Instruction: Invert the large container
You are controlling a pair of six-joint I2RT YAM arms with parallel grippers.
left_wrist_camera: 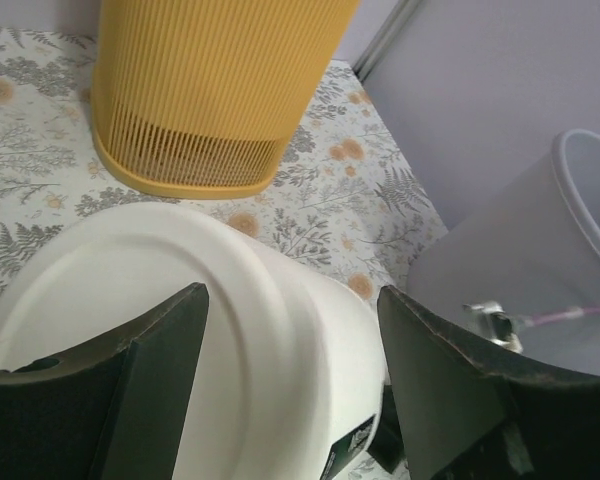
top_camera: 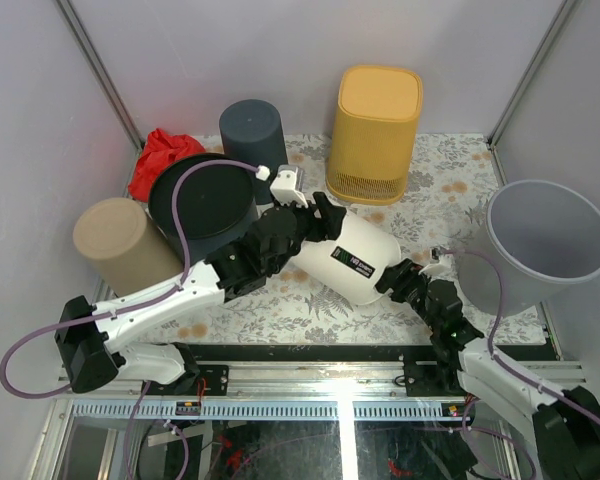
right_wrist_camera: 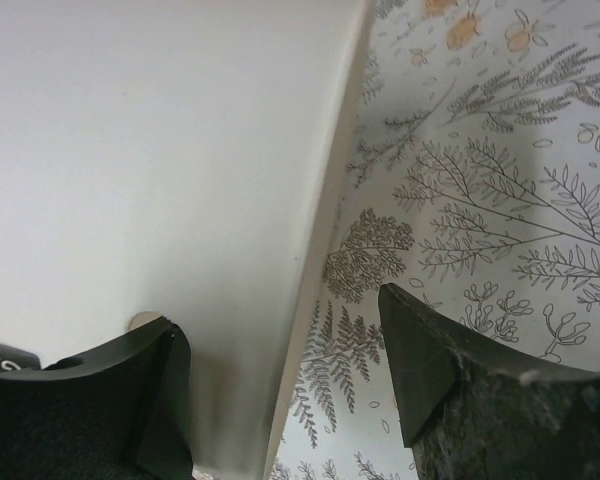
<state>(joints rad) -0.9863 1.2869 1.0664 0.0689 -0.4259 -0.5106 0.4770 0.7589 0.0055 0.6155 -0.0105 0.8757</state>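
The white bin [top_camera: 358,262] lies on its side in the middle of the table [top_camera: 450,195], between both arms. The left gripper [top_camera: 318,216] hangs over its far end, jaws spread wide. The right gripper [top_camera: 398,279] sits at the near end, jaws apart, holding nothing.

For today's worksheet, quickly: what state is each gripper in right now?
Left gripper: open, spread over the white container, no grip visible.
Right gripper: open, the container's rim between its fingers.
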